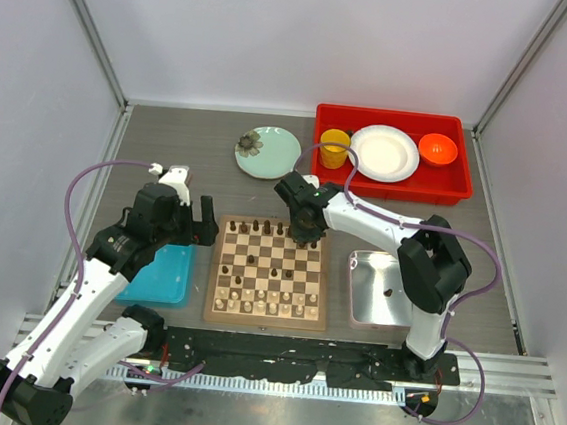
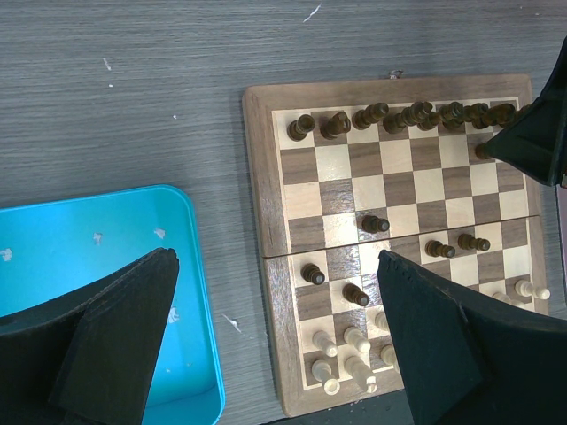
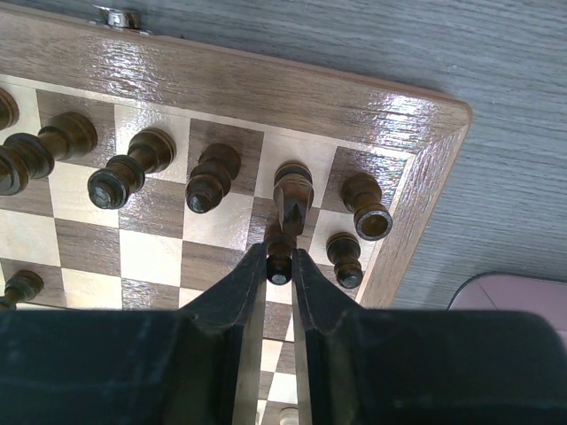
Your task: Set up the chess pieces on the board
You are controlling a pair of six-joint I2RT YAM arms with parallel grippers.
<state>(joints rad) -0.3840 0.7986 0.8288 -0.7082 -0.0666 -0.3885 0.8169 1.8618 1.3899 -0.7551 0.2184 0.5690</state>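
The board point(image 1: 220, 267) lies in the middle of the table. Dark chess pieces point(image 1: 262, 229) stand along its far row, with a few more on the middle squares. Pale chess pieces point(image 1: 265, 301) fill the near rows. My right gripper point(image 1: 306, 237) hangs over the board's far right corner. In the right wrist view this gripper point(image 3: 280, 258) is opening around a small dark pawn point(image 3: 280, 264), just behind a dark knight point(image 3: 293, 197) and beside another pawn point(image 3: 345, 257). My left gripper point(image 2: 275, 261) is open and empty above the board's point(image 2: 261, 177) left edge.
A blue tray point(image 1: 162, 276) sits left of the board, under my left arm. A silver metal tray point(image 1: 370, 306) on the right holds one dark piece point(image 1: 387, 292). At the back are a green plate point(image 1: 267, 152) and a red bin point(image 1: 386, 187) with a cup, a plate and a bowl.
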